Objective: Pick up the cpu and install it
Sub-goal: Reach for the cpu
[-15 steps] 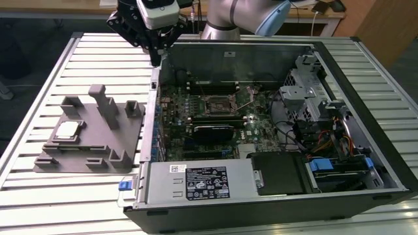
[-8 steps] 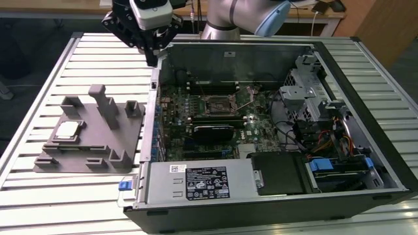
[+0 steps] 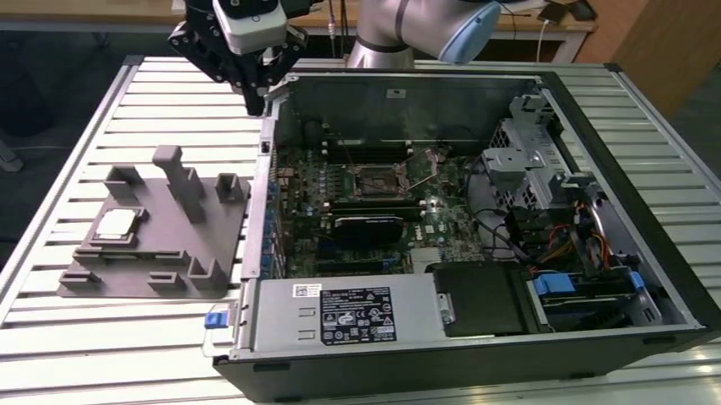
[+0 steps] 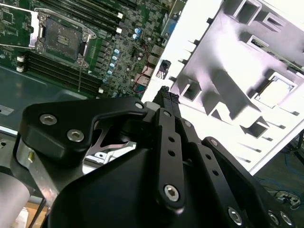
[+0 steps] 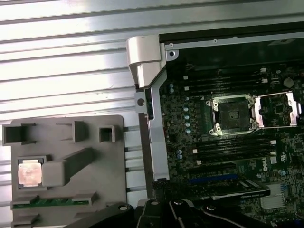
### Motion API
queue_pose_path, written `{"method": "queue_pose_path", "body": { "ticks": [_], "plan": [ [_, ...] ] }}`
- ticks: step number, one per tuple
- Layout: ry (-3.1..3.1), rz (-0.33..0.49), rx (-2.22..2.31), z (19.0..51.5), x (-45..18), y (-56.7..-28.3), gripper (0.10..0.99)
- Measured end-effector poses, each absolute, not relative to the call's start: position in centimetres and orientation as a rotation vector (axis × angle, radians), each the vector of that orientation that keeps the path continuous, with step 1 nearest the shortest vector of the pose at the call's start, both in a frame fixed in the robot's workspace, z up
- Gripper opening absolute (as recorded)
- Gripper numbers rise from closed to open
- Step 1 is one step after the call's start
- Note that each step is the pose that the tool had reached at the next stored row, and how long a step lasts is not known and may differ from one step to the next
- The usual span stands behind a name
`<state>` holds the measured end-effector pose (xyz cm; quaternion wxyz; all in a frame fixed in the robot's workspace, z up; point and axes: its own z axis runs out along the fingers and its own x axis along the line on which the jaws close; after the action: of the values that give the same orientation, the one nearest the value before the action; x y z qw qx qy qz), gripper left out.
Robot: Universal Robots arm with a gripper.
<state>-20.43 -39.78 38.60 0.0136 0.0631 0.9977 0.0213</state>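
One arm, one chip: we show the gripper (image 3: 257,108) hanging above the far corner of the open computer case (image 3: 451,371), just at the case wall on the exterior view's left. In the second wrist view its fingers (image 4: 167,102) run together to a single tip; we read them as closed, with nothing between them.

The cpu (image 3: 116,223) lies flat, silver top upward, in a square recess of the grey holder (image 3: 169,274), which rests on the slatted table (image 3: 101,346) beside the case, on the exterior view's left. We see the gripper well apart from the chip and touching neither it nor the holder. In the first wrist view the cpu (image 5: 29,172) sits near one edge of the holder (image 5: 109,180), next to a raised grey block.

Inside the case the motherboard socket (image 3: 377,177) lies open, its metal retaining frame swung aside, as the first wrist view shows (image 5: 232,114). The silver power supply (image 3: 338,312) occupies the near corner of the case.
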Motion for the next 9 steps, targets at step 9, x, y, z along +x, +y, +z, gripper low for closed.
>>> {"method": "queue_pose_path", "body": {
  "ticks": [9],
  "plan": [
    [3.107,0.066,0.201,38.34,-21.05,-39.63,0.106]
  ]
}}
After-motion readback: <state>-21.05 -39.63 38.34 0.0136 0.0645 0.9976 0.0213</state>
